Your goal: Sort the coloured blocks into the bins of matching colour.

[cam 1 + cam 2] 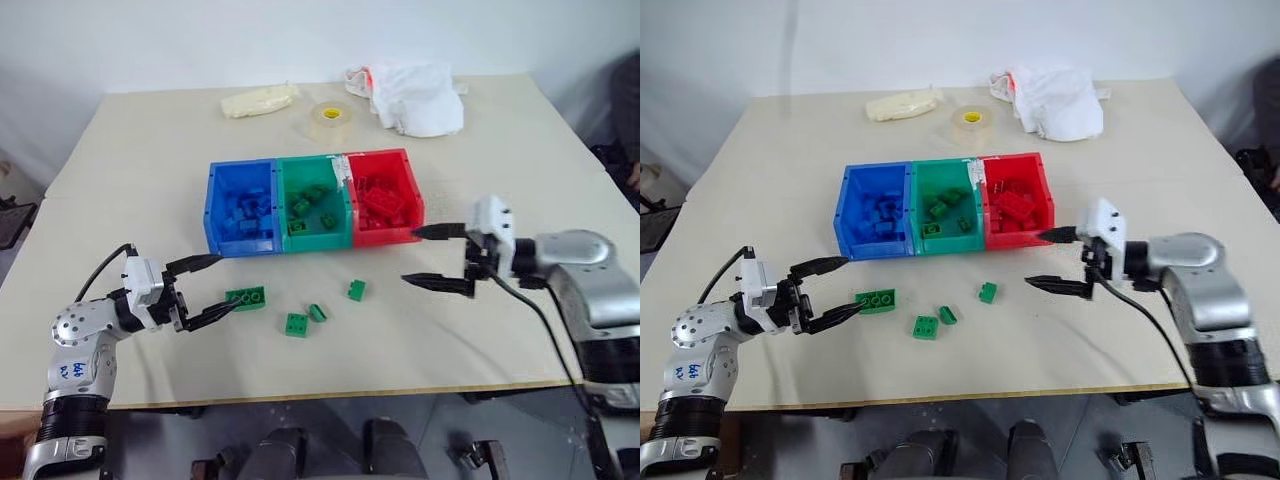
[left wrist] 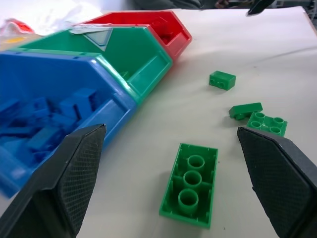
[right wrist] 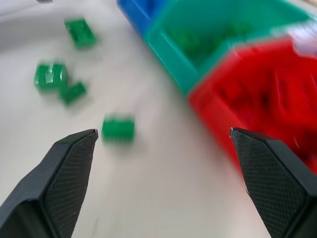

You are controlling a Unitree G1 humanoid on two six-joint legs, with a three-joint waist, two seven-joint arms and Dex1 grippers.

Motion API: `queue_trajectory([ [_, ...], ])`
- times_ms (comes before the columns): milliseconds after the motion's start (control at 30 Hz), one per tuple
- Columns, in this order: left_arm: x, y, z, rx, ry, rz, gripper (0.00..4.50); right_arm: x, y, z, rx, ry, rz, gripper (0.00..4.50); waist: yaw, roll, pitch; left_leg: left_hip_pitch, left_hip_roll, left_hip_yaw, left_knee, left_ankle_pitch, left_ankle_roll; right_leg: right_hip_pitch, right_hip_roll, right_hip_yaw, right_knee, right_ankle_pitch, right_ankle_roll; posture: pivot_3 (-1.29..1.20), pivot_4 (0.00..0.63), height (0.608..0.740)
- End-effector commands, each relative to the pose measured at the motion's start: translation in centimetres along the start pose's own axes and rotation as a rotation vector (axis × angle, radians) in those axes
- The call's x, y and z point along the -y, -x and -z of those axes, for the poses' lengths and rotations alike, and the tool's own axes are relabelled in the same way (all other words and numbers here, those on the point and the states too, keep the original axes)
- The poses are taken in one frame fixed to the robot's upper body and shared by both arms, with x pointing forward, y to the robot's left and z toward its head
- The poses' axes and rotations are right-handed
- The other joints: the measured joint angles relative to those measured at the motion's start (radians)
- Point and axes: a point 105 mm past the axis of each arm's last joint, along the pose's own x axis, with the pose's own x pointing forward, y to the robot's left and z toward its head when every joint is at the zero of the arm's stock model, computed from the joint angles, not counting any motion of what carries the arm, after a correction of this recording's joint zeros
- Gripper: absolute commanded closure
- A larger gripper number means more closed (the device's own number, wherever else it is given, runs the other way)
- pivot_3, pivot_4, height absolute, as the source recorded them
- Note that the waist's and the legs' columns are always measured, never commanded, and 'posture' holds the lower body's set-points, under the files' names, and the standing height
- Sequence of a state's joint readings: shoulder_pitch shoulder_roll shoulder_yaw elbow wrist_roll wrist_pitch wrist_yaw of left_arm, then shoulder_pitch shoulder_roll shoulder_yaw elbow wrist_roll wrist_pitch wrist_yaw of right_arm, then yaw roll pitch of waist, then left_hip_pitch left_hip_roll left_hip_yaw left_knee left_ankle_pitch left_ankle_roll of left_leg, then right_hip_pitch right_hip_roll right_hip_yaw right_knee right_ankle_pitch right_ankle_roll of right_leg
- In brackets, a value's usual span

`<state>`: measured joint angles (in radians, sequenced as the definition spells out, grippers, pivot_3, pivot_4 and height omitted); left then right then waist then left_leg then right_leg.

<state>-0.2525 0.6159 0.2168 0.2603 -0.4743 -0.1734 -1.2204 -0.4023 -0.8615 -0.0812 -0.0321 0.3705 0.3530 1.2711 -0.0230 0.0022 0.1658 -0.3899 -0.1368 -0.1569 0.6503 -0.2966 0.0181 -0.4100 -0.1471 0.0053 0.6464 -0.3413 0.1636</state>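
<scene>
The left gripper [image 1: 222, 289] stands spread wide and empty, its fingertips flanking the long green brick [image 1: 246, 298] on the table [image 1: 520, 330], just in front of the blue bin [image 1: 242, 207]. The brick looks light, rigid and smooth, so a pinch across its long flat sides seems safest. Three smaller green bricks [image 1: 296, 325] lie nearby, short of the green bin [image 1: 314, 202]. The right gripper [image 1: 437, 256] is also spread, holding nothing, beside the red bin [image 1: 383, 197]

Bare table [image 1: 450, 340] lies open in front of the joined bins [image 1: 313, 203], broken only by four loose green blocks [image 1: 297, 324] scattered between the left gripper [image 1: 212, 287] and right gripper [image 1: 432, 256].
</scene>
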Motion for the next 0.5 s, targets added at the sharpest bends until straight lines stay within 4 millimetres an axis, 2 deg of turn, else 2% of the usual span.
queue_trajectory([
  [33, -0.4, 0.6, -0.3, -0.003, -0.025, -0.007, 0.00, -0.4, 3.0, 1.5, -0.089, -0.013, 0.053, 0.04, -0.002, 0.000, 0.000, 0.000, 0.000, 0.001, 0.000, 0.000, 0.000, 0.000, 0.000, 0.000, 0.000, 0.000, 0.000, 0.00, 0.150, 0.740],
  [133, -0.5, 0.6, -0.2, -0.003, -0.025, -0.004, 0.00, -0.6, 4.4, 2.7, -0.141, -0.040, 0.083, 0.04, -0.007, 0.000, 0.000, 0.001, 0.000, 0.005, 0.000, 0.000, 0.000, 0.000, 0.000, 0.002, 0.000, 0.000, 0.000, 0.00, 0.150, 0.740],
  [267, -0.6, 0.5, -0.2, -0.003, -0.025, -0.001, 0.00, -0.7, 3.6, 2.0, -0.126, -0.027, 0.075, 0.04, -0.004, 0.000, 0.000, 0.002, 0.001, 0.005, 0.000, 0.000, 0.000, 0.000, 0.000, 0.002, 0.000, 0.000, 0.000, 0.00, 0.150, 0.740],
  [367, -0.5, 0.4, -0.2, 0.000, -0.028, 0.000, 0.00, -0.8, 1.5, 0.9, -0.092, 0.000, 0.030, 0.04, -0.004, -0.001, 0.001, 0.002, 0.001, 0.005, 0.000, 0.000, 0.000, 0.000, 0.000, 0.002, 0.000, 0.000, 0.000, 0.00, 0.150, 0.740],
  [500, 0.2, 0.4, -0.2, 0.006, -0.027, 0.008, 0.00, -1.8, -2.7, -0.2, -0.040, 0.015, -0.081, 0.04, -0.004, -0.002, 0.001, 0.002, 0.001, 0.004, 0.000, 0.000, 0.000, 0.000, 0.000, 0.002, 0.000, 0.000, 0.000, 0.00, 0.150, 0.740],
])
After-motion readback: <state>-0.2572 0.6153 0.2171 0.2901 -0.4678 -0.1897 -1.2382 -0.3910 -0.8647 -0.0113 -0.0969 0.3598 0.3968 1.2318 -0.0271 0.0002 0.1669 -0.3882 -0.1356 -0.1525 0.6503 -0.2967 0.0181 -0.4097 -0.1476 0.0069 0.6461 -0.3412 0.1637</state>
